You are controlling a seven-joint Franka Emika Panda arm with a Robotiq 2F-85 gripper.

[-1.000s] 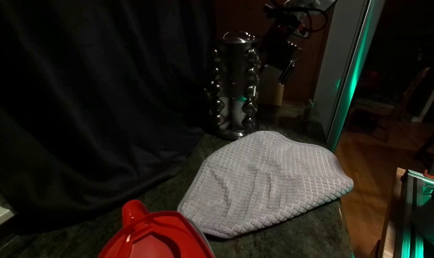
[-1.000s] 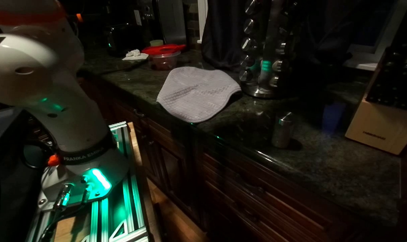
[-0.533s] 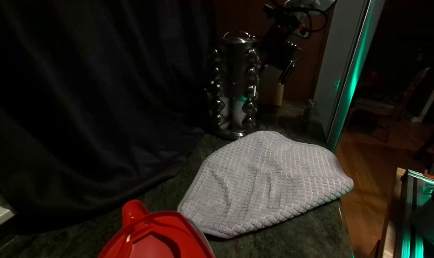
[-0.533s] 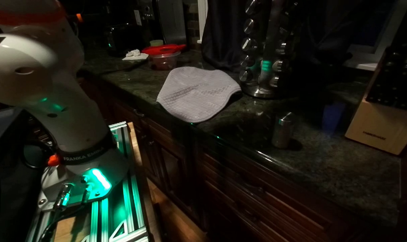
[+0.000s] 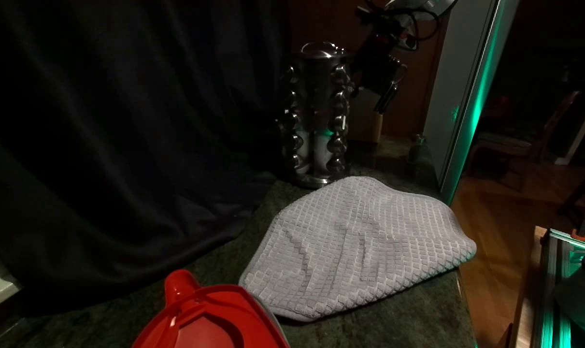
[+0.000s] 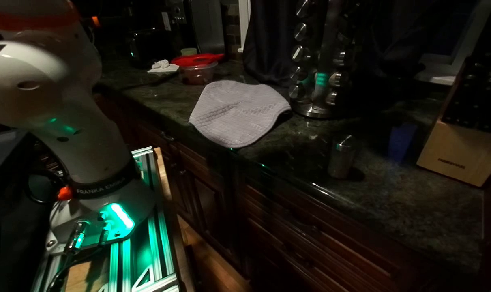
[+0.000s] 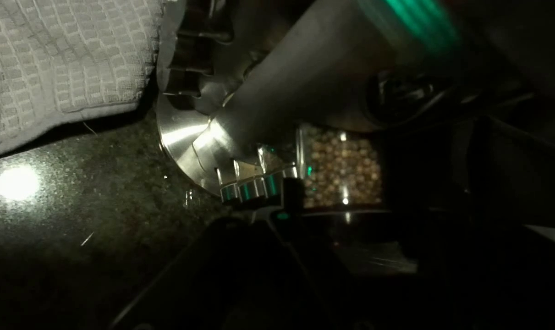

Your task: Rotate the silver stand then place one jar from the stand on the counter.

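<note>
In a dim kitchen, a black curtain [image 5: 142,145] hangs to the dark speckled counter [image 6: 415,202]. The Franka arm [image 6: 83,134] holds its gripper [image 7: 343,195] beside the silver stand [image 5: 319,116], which rises upright from the counter; in an exterior view the arm's white links lean up past the top edge. A grey checked cloth [image 5: 360,241] lies just beside the stand. A glass jar of brown seeds [image 7: 343,165] is clenched between the fingertips [image 7: 293,190], near the stand's column; whether it is free of the stand I cannot tell.
</note>
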